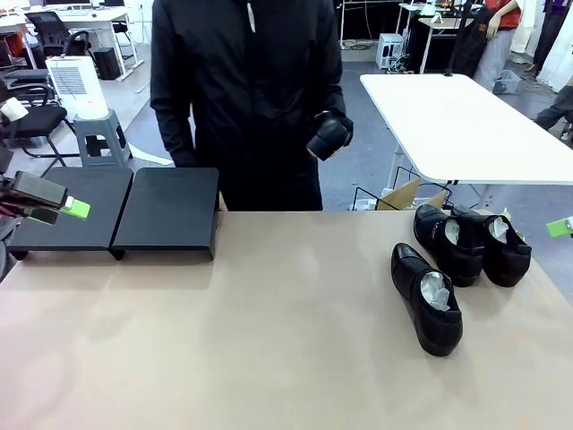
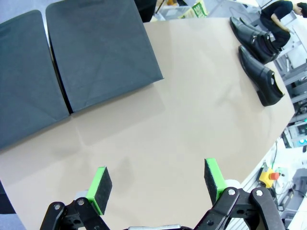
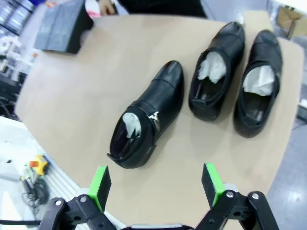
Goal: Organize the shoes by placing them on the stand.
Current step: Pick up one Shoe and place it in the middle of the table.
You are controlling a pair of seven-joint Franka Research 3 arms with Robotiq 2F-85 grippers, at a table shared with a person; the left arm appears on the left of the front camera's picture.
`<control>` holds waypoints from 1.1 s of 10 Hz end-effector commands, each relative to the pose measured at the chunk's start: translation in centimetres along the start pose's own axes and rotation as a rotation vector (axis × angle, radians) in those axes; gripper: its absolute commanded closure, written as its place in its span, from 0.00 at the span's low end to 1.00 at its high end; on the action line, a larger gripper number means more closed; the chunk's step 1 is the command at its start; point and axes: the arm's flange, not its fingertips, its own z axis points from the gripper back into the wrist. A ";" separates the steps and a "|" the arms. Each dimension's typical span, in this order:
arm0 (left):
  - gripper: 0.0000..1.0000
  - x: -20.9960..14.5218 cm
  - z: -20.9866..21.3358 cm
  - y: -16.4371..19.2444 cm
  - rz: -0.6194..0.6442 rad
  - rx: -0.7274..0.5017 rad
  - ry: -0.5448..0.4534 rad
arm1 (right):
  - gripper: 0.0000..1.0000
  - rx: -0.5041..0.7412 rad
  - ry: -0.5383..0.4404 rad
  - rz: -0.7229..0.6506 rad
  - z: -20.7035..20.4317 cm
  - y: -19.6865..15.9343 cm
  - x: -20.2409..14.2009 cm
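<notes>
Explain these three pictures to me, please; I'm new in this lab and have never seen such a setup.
Two robot arms share a tan table with a person. The front picture looks across the table at the person, whose hand holds a fourth shoe. The other two pictures come from cameras on each arm's wrist. The left gripper hangs with jaws open near the black stand, holding nothing. The right gripper, also open and holding nothing, hangs over three black shoes stuffed with white paper.
</notes>
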 end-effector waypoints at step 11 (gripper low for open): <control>0.00 -0.1 0.0 0.2 -0.013 -0.023 -0.010 | 0.00 -0.422 0.184 0.214 -4.1 4.3 9.2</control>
